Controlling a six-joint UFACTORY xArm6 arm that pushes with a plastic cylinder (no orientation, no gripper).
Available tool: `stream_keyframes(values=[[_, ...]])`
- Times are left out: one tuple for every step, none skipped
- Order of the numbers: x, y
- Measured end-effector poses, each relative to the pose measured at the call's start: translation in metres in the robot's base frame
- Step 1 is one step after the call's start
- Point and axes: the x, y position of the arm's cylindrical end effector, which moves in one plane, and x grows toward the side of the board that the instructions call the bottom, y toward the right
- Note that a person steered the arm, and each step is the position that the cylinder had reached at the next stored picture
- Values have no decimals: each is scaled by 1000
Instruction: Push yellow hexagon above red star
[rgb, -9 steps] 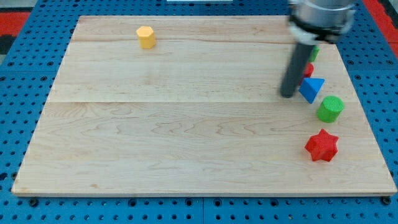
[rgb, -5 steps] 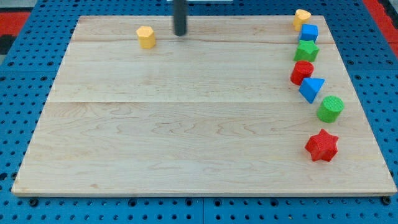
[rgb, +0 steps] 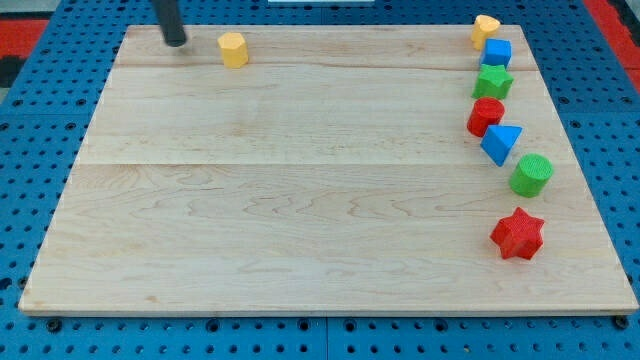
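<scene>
The yellow hexagon (rgb: 233, 49) sits near the view's top left of the wooden board (rgb: 300, 200). The red star (rgb: 518, 234) lies far off at the view's lower right. My tip (rgb: 175, 42) is a dark rod end just left of the yellow hexagon, a short gap apart, not touching it.
A column of blocks runs down the view's right side: a yellow block (rgb: 486, 27), a blue cube (rgb: 497, 51), a green star (rgb: 493, 81), a red cylinder (rgb: 486, 115), a blue triangle (rgb: 502, 143) and a green cylinder (rgb: 531, 174). Blue pegboard surrounds the board.
My tip swept from the right-hand blocks across the top of the board, past the yellow hexagon, to its left side. The hexagon shifted slightly upward.
</scene>
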Motion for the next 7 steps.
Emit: stream_keyframes(values=[[29,71],[39,128],[65,169],[125,168],[162,183],[163,160],[212,219]])
